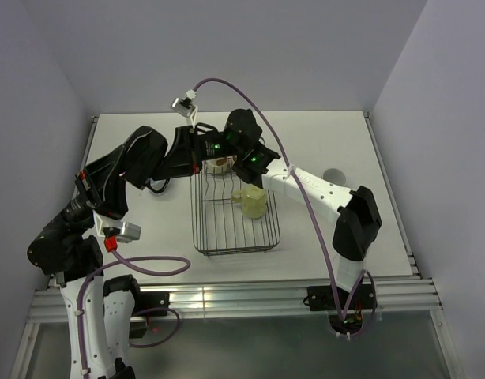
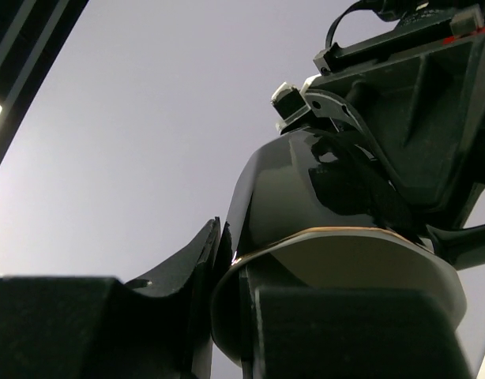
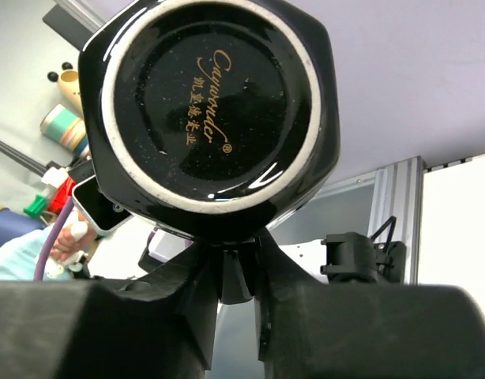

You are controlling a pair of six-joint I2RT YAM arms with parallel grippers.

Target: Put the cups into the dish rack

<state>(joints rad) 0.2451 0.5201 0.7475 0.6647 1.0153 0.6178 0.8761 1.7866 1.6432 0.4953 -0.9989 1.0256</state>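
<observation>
Black cup (image 1: 219,165) is hanging by the rack's (image 1: 227,241) far end, with left gripper (image 2: 241,312) and right gripper (image 3: 234,272) both pinching it narrowly; yellow mug (image 1: 254,203) is sitting inside the rack.

Dish rack's (image 1: 207,237) near end lies open; arms (image 1: 242,146) and yellow mug (image 1: 254,203) crowd beyond.

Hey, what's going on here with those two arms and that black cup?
One black cup is held from two sides near the far end of the dish rack. The left fingers pinch its rim. The right fingers are closed on a dark part at its side, probably the handle. It looks like a hand-over. A pale yellow mug already sits in the rack.
</observation>
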